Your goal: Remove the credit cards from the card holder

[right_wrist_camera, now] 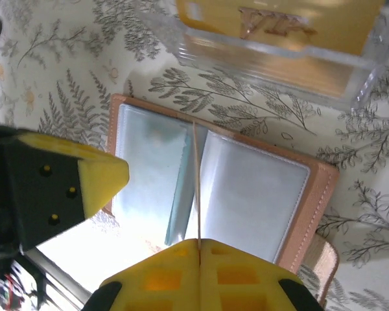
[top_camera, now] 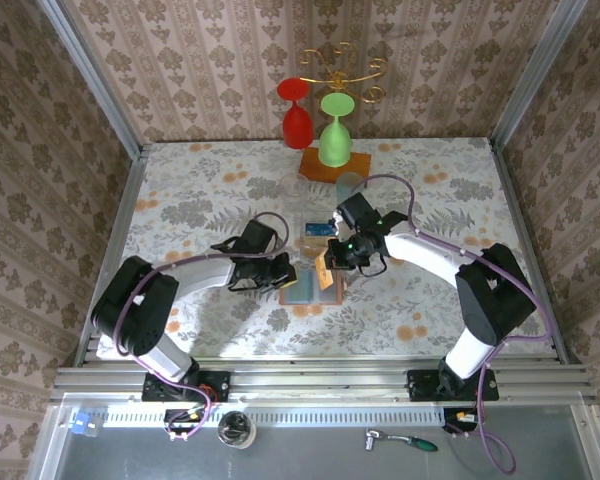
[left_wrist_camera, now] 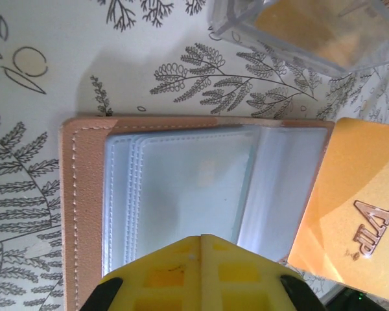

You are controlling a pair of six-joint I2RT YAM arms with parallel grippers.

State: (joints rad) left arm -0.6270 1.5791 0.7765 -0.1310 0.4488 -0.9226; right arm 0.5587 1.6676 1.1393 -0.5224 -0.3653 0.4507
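Here we see the table (top_camera: 180, 200), spread with a floral cloth, and both arms reaching in to meet near its middle: the left arm (top_camera: 180, 275) from the left, the right arm (top_camera: 440, 255) from the right. At the far edge a wooden block (top_camera: 315, 166) sits below a red glass (top_camera: 297, 118) and a green glass (top_camera: 334, 140), both bowl-down.

Between the two claws the card holder (top_camera: 302, 292) lies open and flat on the cloth. From the left wrist we see its tan stitched rim and a stack of clear sleeve pages (left_wrist_camera: 181, 188).

Just beyond the holder stands a clear box (right_wrist_camera: 272, 65) with a second orange card (right_wrist_camera: 279, 19) inside it, lettered "VIP". From above, a blue card (top_camera: 317, 229) shows in that same spot (we cannot tell whether it lies in the box).

The left claw (top_camera: 276, 270) is over the holder's left side. Its yellow pads (left_wrist_camera: 175, 272) are pressed together with no gap, and we cannot make out anything between them.

The right claw (top_camera: 338, 262) is closed tight too, and it pinches the orange card (top_camera: 325, 270). From its own wrist that card shows edge-on, a thin line rising from the seam of the pads (right_wrist_camera: 196, 175). From the left wrist we see its face (left_wrist_camera: 356, 207), marked "VIP", tilted beside the holder's right edge.
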